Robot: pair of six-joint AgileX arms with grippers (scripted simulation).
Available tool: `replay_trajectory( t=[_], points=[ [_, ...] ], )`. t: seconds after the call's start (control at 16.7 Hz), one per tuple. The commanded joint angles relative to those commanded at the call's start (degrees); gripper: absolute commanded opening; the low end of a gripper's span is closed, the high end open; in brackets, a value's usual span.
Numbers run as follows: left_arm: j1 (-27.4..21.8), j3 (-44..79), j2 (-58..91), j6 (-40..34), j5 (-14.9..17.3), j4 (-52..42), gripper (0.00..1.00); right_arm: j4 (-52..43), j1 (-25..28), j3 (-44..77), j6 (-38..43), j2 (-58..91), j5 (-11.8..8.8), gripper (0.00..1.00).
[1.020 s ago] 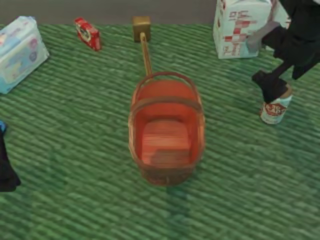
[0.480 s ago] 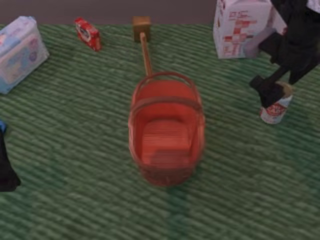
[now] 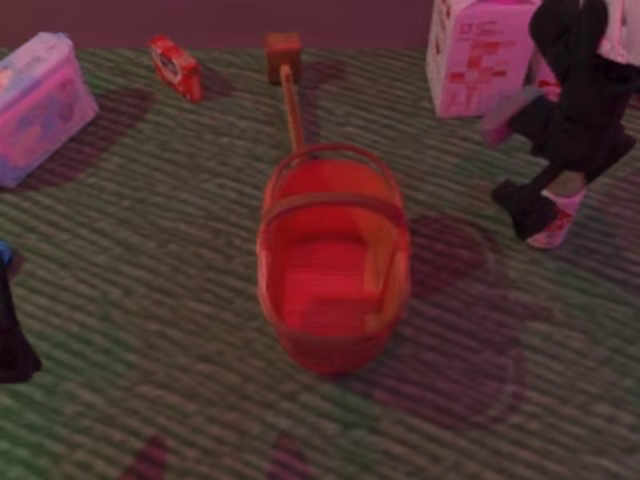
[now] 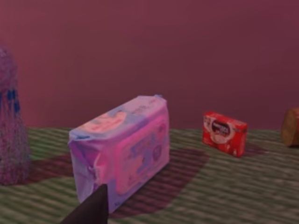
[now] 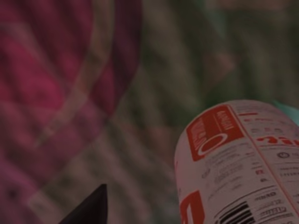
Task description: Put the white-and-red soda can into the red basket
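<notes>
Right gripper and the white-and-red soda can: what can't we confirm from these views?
- Top view: right gripper covers the top of the white-and-red soda can; finger contact hidden by the arm.
- Right wrist view: can cut off by the edge; one dark fingertip shows.
- Left gripper: parked at the left edge, cropped.

From the top view you can't see most of the white-and-red soda can [image 3: 555,226]: the right gripper [image 3: 535,205] and arm cover its top and upper body. You can't tell whether the fingers touch it. In the right wrist view the can [image 5: 238,163] is cut off by the frame's edges, and only one dark fingertip [image 5: 91,207] shows. The left gripper [image 3: 15,350] is cut by the top view's left edge. The tall carton [image 3: 480,55] is cropped at the top edge.
</notes>
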Motion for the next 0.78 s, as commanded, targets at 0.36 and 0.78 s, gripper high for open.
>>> replay_trajectory(
  t=[0.36,0.78],
  points=[
    [0.00,0.00,0.00,0.00,0.00,0.00,1.00,0.00,0.00,0.00,0.00,0.00,0.00,0.62],
    [0.00,0.00,0.00,0.00,0.00,0.00,1.00,0.00,0.00,0.00,0.00,0.00,0.00,0.10]
  ],
)
